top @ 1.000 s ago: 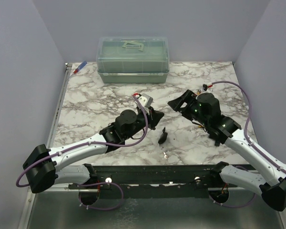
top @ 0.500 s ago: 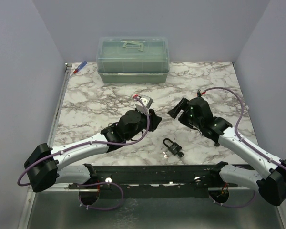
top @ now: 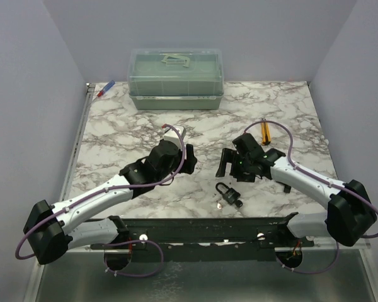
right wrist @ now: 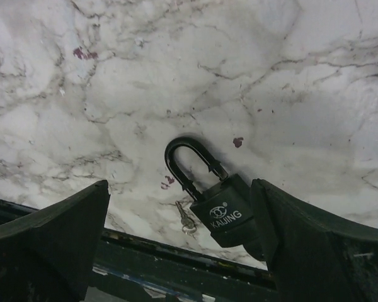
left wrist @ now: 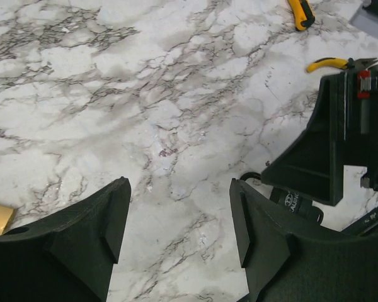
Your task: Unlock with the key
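Note:
The black padlock (top: 225, 191) (right wrist: 230, 212) lies flat near the table's front edge, and its shackle (right wrist: 188, 165) looks lifted out on one side. The key's round black head (top: 238, 202) (right wrist: 257, 250) sticks out of the padlock's bottom end, partly hidden behind my right finger. My right gripper (top: 229, 168) (right wrist: 179, 189) hangs open just above and behind the padlock, touching nothing. My left gripper (top: 189, 161) (left wrist: 178, 195) is open over bare marble to the left. In the left wrist view the padlock's body (left wrist: 293, 202) peeks out under the right gripper.
A small bare silver key (top: 219, 205) (right wrist: 184, 218) lies beside the padlock on its left. A green lidded box (top: 175, 78) stands at the back. Yellow-handled pliers (top: 266, 132) (left wrist: 331, 63) lie right of centre, a red and blue pen (top: 106, 89) at the back left.
The padlock has come down to lie flat by the front edge. My right gripper has swung down over it and opened wider. My left gripper has drawn back left and opened.

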Robot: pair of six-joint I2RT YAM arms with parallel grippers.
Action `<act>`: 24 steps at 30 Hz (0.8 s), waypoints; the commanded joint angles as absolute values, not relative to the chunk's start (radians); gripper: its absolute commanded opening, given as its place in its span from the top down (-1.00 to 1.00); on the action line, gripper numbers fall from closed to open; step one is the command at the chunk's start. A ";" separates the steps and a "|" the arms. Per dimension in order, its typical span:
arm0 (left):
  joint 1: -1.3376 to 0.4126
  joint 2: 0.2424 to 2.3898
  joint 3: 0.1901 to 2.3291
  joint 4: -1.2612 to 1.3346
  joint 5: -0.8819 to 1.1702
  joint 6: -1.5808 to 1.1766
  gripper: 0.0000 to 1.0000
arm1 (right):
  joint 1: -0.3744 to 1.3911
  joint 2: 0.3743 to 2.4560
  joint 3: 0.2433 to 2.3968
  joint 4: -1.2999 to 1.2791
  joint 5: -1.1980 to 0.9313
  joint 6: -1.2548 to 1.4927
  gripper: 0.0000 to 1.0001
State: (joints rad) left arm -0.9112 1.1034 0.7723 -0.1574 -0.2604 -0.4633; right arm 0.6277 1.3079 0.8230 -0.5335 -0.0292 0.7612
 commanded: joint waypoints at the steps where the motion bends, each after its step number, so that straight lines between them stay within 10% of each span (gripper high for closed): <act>1: -0.866 1.072 0.833 -0.255 -0.240 -0.467 -0.40 | 0.664 1.321 0.825 -0.649 -0.033 0.739 -0.99; 24: -0.844 1.034 0.812 -0.258 -0.233 -0.483 -0.39 | 0.828 1.497 0.877 -0.783 0.070 0.689 -0.94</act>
